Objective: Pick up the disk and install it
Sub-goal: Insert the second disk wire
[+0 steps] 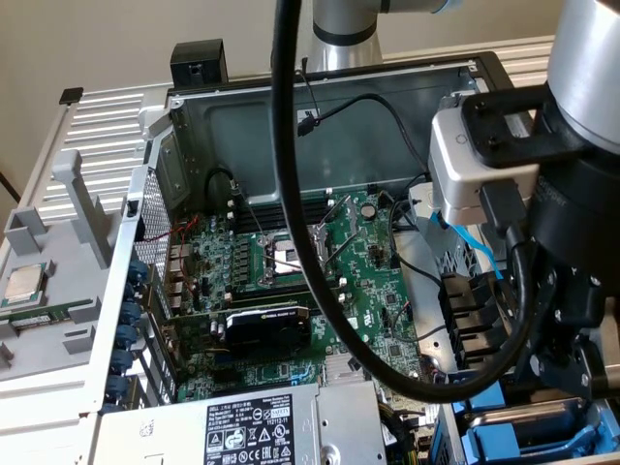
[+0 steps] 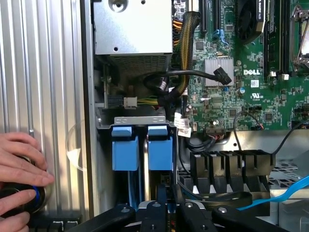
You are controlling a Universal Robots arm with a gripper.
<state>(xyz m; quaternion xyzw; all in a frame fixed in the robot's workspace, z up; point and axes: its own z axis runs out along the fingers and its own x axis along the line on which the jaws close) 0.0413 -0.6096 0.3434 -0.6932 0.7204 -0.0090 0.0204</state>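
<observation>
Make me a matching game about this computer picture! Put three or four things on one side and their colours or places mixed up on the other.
Things:
1. drive frames
2. motherboard
3. processor chip
4. hand

Colours and places:
A. green, inside the open case
B. on the ribbed metal panel beside the case
C. blue, in the metal bay above the tool
D. on the grey tray outside the case, at the exterior view's left

Pairs: 1-C, 2-A, 3-D, 4-B

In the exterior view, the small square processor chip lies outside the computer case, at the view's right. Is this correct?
Not quite. The processor chip lies outside the computer case, but at the exterior view's left, not its right.
</observation>
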